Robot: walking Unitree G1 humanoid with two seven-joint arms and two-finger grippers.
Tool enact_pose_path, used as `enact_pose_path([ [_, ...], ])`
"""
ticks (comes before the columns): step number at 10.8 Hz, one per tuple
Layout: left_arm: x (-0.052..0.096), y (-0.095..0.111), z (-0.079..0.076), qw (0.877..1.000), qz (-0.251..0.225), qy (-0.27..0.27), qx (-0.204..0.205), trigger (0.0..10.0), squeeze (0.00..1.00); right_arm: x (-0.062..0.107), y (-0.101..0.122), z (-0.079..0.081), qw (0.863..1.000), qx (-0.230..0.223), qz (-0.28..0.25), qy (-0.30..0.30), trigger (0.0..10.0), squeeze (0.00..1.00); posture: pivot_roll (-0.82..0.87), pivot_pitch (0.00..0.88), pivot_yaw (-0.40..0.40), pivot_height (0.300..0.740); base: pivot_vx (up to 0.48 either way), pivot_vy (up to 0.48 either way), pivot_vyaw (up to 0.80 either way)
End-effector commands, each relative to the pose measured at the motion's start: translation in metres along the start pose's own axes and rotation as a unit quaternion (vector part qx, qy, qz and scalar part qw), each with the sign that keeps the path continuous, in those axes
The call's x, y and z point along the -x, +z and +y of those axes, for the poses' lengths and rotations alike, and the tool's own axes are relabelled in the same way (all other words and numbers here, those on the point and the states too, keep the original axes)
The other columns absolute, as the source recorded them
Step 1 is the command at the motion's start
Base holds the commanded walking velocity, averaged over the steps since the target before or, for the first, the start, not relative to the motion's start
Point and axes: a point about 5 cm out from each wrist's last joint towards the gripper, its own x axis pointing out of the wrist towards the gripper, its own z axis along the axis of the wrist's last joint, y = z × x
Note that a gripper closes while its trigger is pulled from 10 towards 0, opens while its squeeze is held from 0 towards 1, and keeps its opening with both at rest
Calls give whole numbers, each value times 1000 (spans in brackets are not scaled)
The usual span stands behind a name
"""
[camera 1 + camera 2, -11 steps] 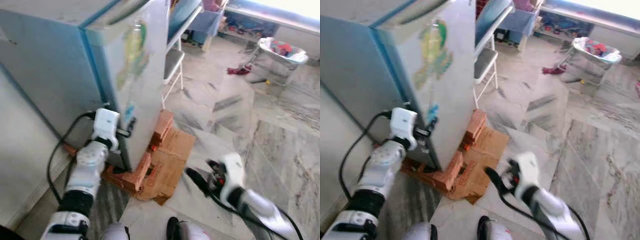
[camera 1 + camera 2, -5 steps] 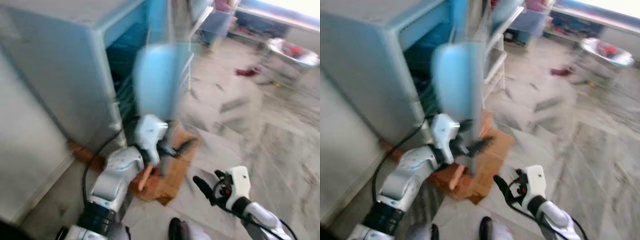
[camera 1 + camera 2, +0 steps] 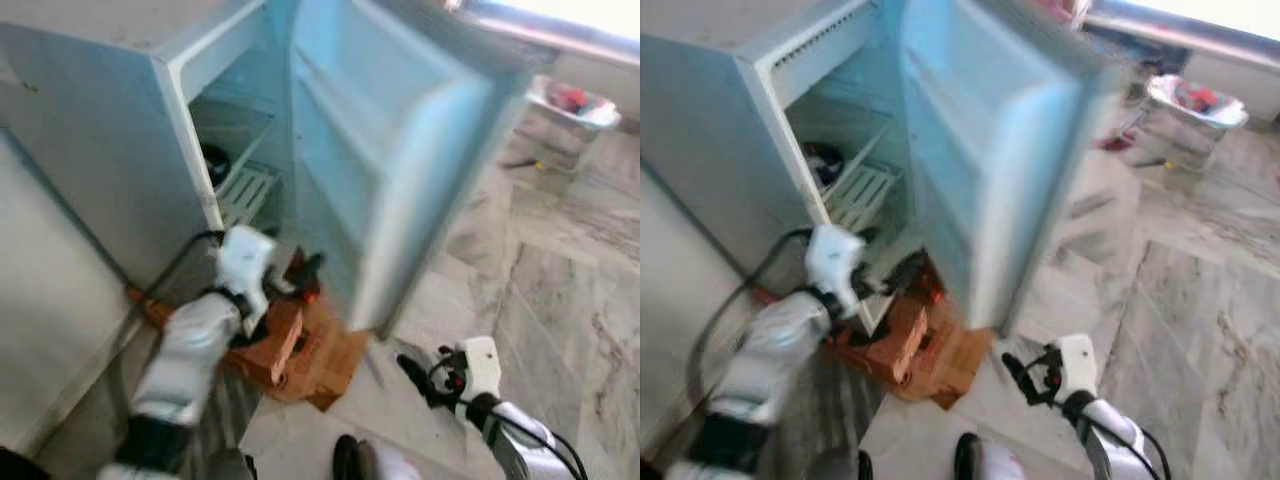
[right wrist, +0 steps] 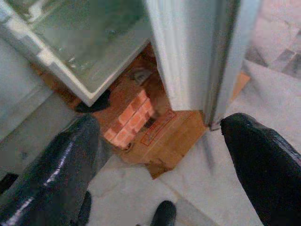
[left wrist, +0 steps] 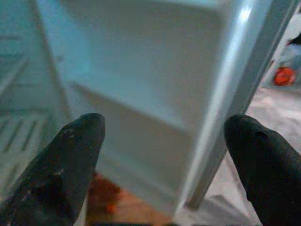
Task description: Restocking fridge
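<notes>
The pale blue fridge [image 3: 110, 150] stands on the left with its door [image 3: 400, 160] swung wide open toward the room. Inside I make out a white wire shelf [image 3: 245, 190] and a dark round object [image 3: 212, 162] at the back. My left gripper [image 3: 303, 275] hangs low by the bottom of the opening; in the left wrist view its fingers [image 5: 70, 155] are spread open, facing the door's empty inner shelves [image 5: 141, 108]. My right gripper [image 3: 415, 372] is open and empty above the floor, below the door's outer edge.
Red bricks [image 3: 275, 345] and flattened cardboard [image 3: 330, 365] lie under the fridge's front. A basin of clothes [image 3: 575, 100] sits at the far right. Marble floor [image 3: 560, 290] stretches to the right. My feet [image 3: 355, 460] show at the bottom.
The fridge door went from shut to wide open. My left gripper drew back with the door's edge, then let go. The right arm stayed low.
</notes>
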Motion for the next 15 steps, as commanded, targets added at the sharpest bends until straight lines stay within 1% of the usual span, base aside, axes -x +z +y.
enact_pose_path([
  [1, 3, 2, 0, 1000, -2, 5, -3, 10000, 0, 4, -4, -6, 1000, 0, 3, -11, 10000, 0, 86, 110, -42, 740, 0, 0, 0],
  [2, 13, -5, 7, 1000, 2, 29, -9, 10000, 0, 2, -4, -10, 1000, 1, -2, -22, 10000, 0, 89, 111, -46, 740, 244, -412, -800],
  [3, 21, -14, 11, 999, 15, 48, -16, 10000, 0, 4, 0, -16, 1000, 6, -17, -24, 10000, 0, 91, 112, -48, 740, 0, -431, -800],
  [4, 22, -14, 11, 998, 18, 52, -15, 10000, 0, 9, 10, -28, 999, 11, -30, -23, 10000, 0, 92, 112, -49, 740, 0, -439, -800],
  [5, 21, -14, 9, 998, 19, 53, -16, 10000, 0, 10, 19, -29, 999, 20, -47, -17, 10000, 0, 92, 112, -50, 740, 0, -446, 0],
  [7, 17, -13, 5, 999, 16, 48, -21, 10000, 0, 8, 30, -19, 996, 34, -76, -8, 10000, 0, 88, 111, -48, 740, 0, -448, 0],
  [9, 14, -13, 9, 997, 18, 65, -34, 10000, 0, 6, 39, -1, 993, 45, -107, 0, 10000, 0, 85, 111, -45, 740, 442, -126, 0],
  [10, 13, -13, 9, 997, 21, 68, -43, 10000, 0, 6, 41, 2, 993, 45, -111, 1, 10000, 0, 84, 111, -42, 740, 480, 0, 0],
  [11, 11, -13, 13, 994, 22, 89, -52, 10000, 0, 4, 60, 20, 989, 52, -140, 5, 10000, 0, 84, 110, -39, 740, 480, 0, 0],
  [12, 9, -14, 13, 994, 26, 92, -59, 10000, 0, 0, 76, 39, 986, 54, -156, 9, 10000, 0, 84, 109, -38, 740, 480, 0, 0],
  [13, 9, -15, 14, 993, 29, 96, -61, 10000, 0, -7, 91, 59, 985, 56, -163, 15, 10000, 0, 84, 109, -37, 740, 480, 0, -800],
  [14, 10, -16, 15, 992, 31, 98, -68, 10000, 0, -3, 108, 71, 982, 59, -179, 25, 10000, 0, 85, 111, -36, 740, 480, 0, -800],
  [15, 10, -16, 17, 991, 34, 101, -77, 10000, 0, 1, 116, 75, 982, 60, -179, 22, 10000, 0, 84, 112, -35, 740, 480, 0, -531],
])
